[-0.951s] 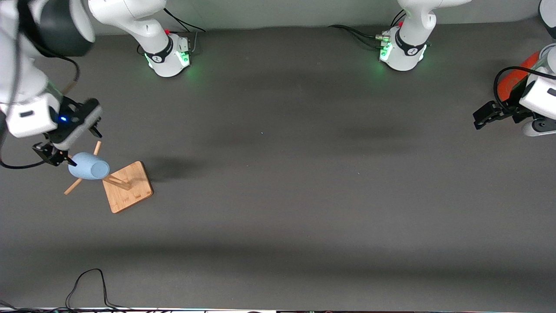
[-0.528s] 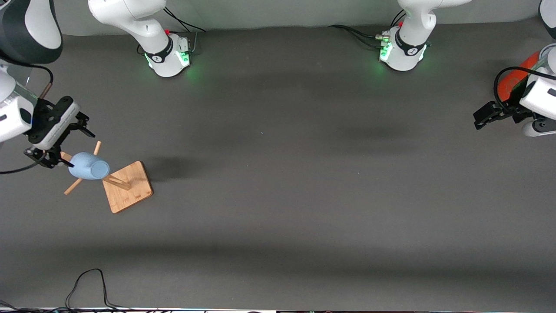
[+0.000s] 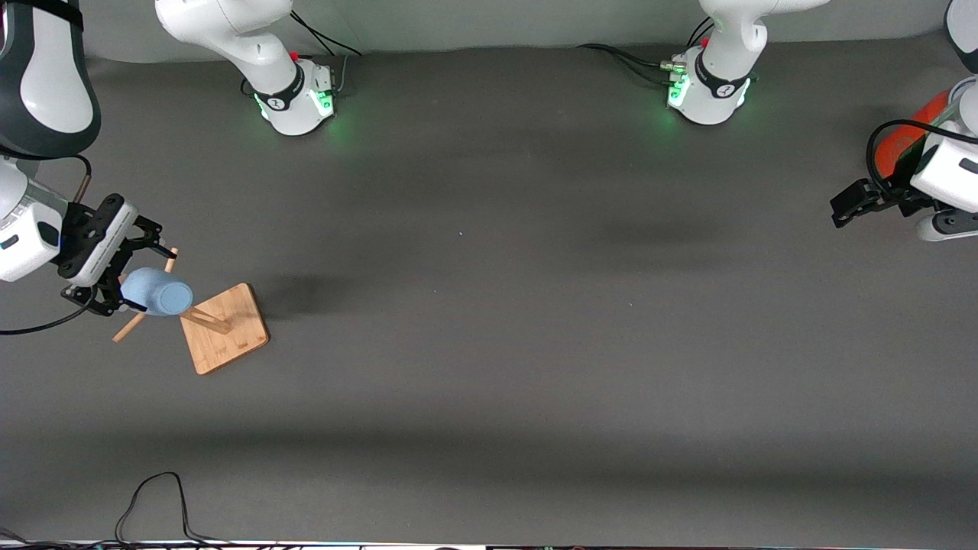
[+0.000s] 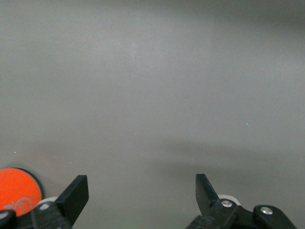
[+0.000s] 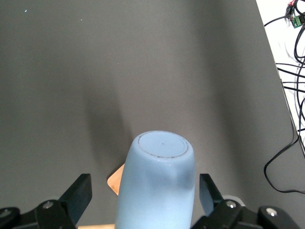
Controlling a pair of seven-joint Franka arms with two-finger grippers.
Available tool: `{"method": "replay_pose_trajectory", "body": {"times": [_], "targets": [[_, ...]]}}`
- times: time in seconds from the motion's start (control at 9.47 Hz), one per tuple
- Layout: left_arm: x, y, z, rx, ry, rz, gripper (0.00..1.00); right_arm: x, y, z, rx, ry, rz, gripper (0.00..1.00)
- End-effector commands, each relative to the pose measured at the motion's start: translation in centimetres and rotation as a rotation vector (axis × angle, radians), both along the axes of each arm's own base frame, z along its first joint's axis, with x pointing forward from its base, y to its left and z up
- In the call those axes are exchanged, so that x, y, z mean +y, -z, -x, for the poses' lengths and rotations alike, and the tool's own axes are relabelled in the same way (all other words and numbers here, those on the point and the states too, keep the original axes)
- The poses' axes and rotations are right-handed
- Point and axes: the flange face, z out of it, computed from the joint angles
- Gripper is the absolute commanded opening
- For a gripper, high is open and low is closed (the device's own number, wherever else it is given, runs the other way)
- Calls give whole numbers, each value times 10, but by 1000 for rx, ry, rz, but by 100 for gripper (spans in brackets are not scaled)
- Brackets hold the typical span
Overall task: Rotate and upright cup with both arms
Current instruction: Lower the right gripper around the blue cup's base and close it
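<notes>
The light-blue cup (image 3: 157, 292) hangs tilted on a peg of a wooden stand (image 3: 225, 328) toward the right arm's end of the table, its flat bottom (image 5: 161, 143) pointing away from the wrist. My right gripper (image 3: 151, 279) is open with one finger on each side of the cup (image 5: 159, 186). A gap shows between each finger (image 5: 78, 193) and the cup wall. My left gripper (image 3: 844, 206) hangs open and empty over bare table at the left arm's end. In its wrist view the left gripper (image 4: 140, 183) has nothing between the fingers.
A large orange cylinder (image 3: 905, 137) stands beside the left gripper, and its orange face (image 4: 16, 188) shows in the left wrist view. Thin wooden pegs (image 3: 128, 328) stick out of the stand under the cup. A black cable (image 3: 153, 496) loops at the table edge nearest the camera.
The right gripper has swung round and closed in on the cup, so that its open fingers now straddle it. The cup, the stand and the left arm have stayed in place.
</notes>
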Motion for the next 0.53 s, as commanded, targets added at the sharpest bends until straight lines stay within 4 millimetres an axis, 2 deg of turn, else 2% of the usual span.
{"method": "replay_pose_trajectory", "body": {"times": [0.0, 0.42], "targets": [[4, -3, 5, -20, -12, -7, 100, 3, 2, -5, -27, -37, -10, 100], [6, 0, 5, -13, -5, -6, 100, 7, 18, -16, -46, -36, 9, 100]]}}
